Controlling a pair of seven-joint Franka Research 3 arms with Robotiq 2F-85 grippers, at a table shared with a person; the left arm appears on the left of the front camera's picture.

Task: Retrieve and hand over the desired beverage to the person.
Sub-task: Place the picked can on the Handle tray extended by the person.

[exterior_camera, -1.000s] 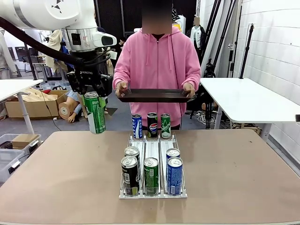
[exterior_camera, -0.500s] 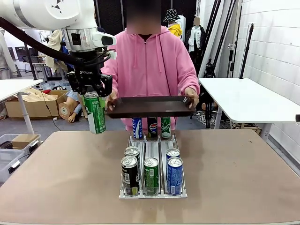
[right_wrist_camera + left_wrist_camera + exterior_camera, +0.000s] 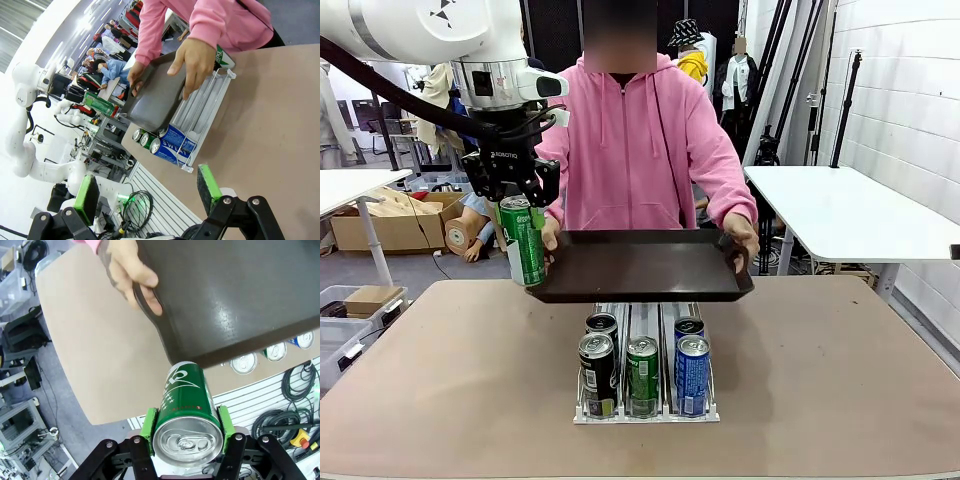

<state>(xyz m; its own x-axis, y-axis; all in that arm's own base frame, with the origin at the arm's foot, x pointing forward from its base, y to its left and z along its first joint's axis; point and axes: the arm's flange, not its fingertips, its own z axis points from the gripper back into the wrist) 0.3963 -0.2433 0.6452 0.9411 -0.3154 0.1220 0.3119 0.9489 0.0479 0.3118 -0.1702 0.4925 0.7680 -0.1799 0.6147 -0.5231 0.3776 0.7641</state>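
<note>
Retrieval done: green can (image 3: 521, 245) pinched between left gripper (image 3: 186, 424) jaws, aloft just beside near-left corner of dark tray (image 3: 640, 268) held out by person (image 3: 640, 150). Right gripper (image 3: 145, 192) jaws spread, empty. Remaining: placing can on tray, releasing

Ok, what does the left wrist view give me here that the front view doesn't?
Left wrist view: the lid and pull tab of the green can, with the left gripper and its green pads clamped on either side. Front view: the person standing, hands at both ends of the dark tray, and the rack with its cans' sides. Both: the can held up beside the tray's edge.
</note>
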